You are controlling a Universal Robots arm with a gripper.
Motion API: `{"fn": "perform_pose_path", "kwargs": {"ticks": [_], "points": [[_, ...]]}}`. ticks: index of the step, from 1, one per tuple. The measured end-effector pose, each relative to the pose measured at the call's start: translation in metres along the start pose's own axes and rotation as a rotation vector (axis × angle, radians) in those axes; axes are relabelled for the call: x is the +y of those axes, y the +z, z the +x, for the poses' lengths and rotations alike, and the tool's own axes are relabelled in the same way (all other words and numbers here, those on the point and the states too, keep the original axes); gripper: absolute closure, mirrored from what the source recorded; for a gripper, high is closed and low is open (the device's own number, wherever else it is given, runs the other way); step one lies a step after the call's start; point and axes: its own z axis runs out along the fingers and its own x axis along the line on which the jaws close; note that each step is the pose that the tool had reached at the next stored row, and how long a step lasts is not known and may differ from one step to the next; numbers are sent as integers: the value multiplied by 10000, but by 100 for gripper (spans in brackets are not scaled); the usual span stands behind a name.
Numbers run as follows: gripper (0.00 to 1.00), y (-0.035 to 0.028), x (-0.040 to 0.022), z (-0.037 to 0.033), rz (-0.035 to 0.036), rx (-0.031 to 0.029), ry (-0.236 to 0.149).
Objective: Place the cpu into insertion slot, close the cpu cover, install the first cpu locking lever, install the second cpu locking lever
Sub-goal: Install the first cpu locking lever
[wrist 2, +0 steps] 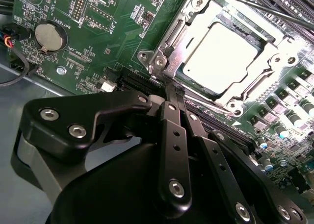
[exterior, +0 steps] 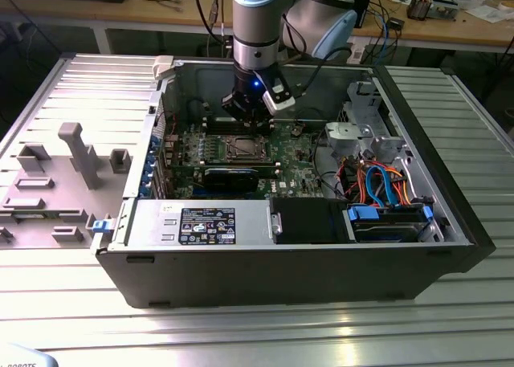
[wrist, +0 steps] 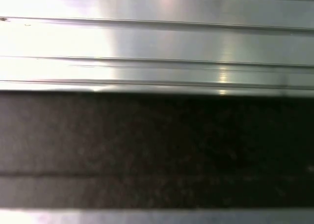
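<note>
Arm: the arm (exterior: 259, 30) comes down from the top of the exterior view into the open computer case (exterior: 305, 279), which lies on its side on the ribbed metal worktop (exterior: 265, 327).
Pincer: the pincer (wrist 2: 174, 94) has its two black fingers (wrist 2: 172, 136) pressed together, tips meeting with no gap. The tips touch a thin lever (wrist 2: 169, 79) at the edge of the socket frame; whether they grip it or only press on it cannot be told. In the exterior view the pincer (exterior: 250, 126) hangs just above the socket, at its 12 o'clock.
Cpu: the cpu (wrist 2: 221, 57) lies flat in the insertion slot (wrist 2: 194, 82), its pale metal top showing through the frame. In the exterior view it sits mid-board, at 6 o'clock from the pincer.
Cover: the cpu cover (wrist 2: 267, 62) is down over the chip, its silvery frame lying around the chip's edges.
Board: the green board (wrist 2: 113, 23) carries a round coin battery (wrist 2: 48, 37) at 9 o'clock from the socket in the second wrist view, and long dark memory slots (wrist 2: 289, 3) at 1 o'clock.
Case: in the exterior view a black card (exterior: 233, 177) lies at 6 o'clock from the socket, with blue and orange cables (exterior: 381, 186) at 3 o'clock.
First wrist view: ribbed metal (wrist: 157, 42) above a dark band (wrist: 157, 136).
</note>
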Motion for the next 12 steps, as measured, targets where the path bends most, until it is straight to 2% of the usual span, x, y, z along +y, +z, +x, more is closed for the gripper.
{"fn": "perform_pose_path", "kwargs": {"ticks": [12], "points": [[89, -10, 0, 0, 2, 1, 0]]}}
